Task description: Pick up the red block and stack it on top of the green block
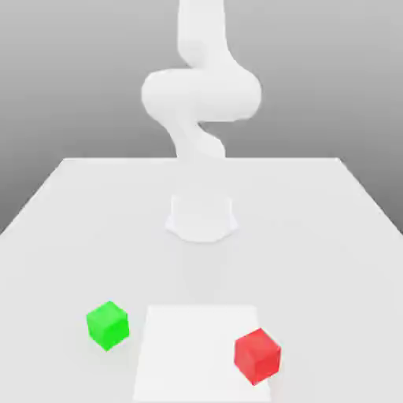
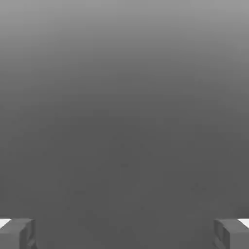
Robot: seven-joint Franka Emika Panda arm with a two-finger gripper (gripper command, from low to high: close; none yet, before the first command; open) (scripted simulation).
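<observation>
Exterior view, from its left: green block (image 1: 108, 326) on the counter (image 1: 47, 268), beside the pale square (image 1: 185, 346). Arm (image 1: 201, 94) raised behind. Red block (image 1: 257, 356) at the square's right edge, apart from the green. Hand view: gripper (image 2: 124, 236) spread wide, nothing held. Step in hand, as judged: approach to red. Next move requires lowering squarely over it, jaws aligned with its faces.

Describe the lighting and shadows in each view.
Exterior view: bright, flat light; white arm and pale table nearly washed out, no crisp shadow beside the red block or green block. Hand view: dim grey gradient, dark tool.
</observation>
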